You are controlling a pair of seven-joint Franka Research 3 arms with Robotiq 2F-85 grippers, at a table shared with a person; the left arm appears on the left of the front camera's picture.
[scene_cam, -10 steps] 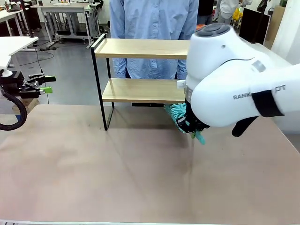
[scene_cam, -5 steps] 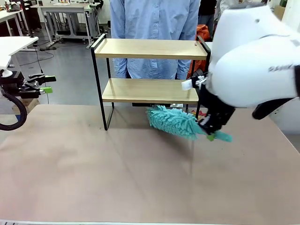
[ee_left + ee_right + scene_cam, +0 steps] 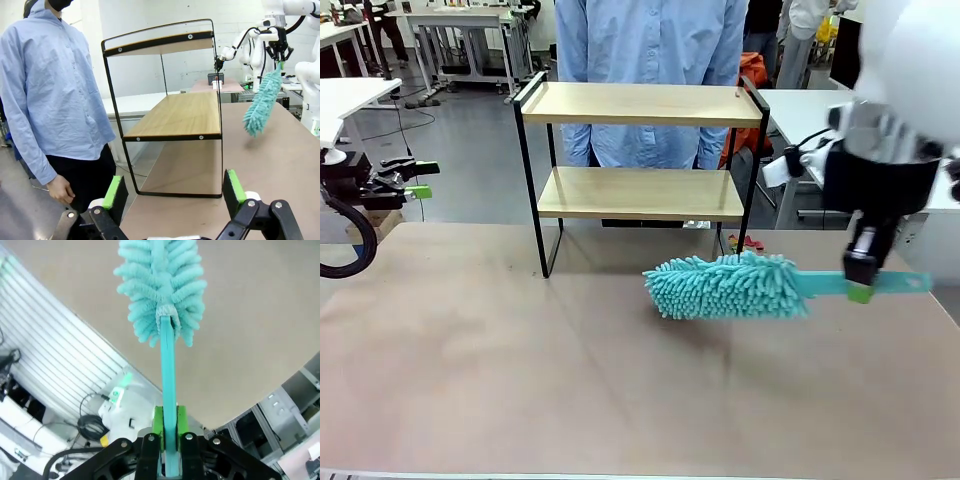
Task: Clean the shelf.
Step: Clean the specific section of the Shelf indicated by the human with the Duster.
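The shelf (image 3: 638, 192) stands at the table's far side, two light wooden boards in a thin black frame, both boards bare. My right gripper (image 3: 860, 290) hangs to its right, shut on the flat handle of a teal fluffy duster (image 3: 725, 287). The duster lies level well above the table, in front of the shelf's right leg and apart from it. In the right wrist view the gripper (image 3: 169, 427) clamps the handle with the duster head (image 3: 160, 290) beyond. My left gripper (image 3: 418, 180) sits open off the table's left edge; its wrist view shows the gripper (image 3: 172, 192), the shelf (image 3: 175, 115) and the duster (image 3: 262, 100).
A person in a light blue shirt (image 3: 650, 60) stands right behind the shelf, hands down. The brown table top (image 3: 520, 350) spreads wide in front of the shelf. White tables (image 3: 810, 110) and other furniture stand farther back.
My right arm has swung up and to the right, away from the shelf's lower right corner. The duster came out from under the lower board and turned level. The left arm has not moved.
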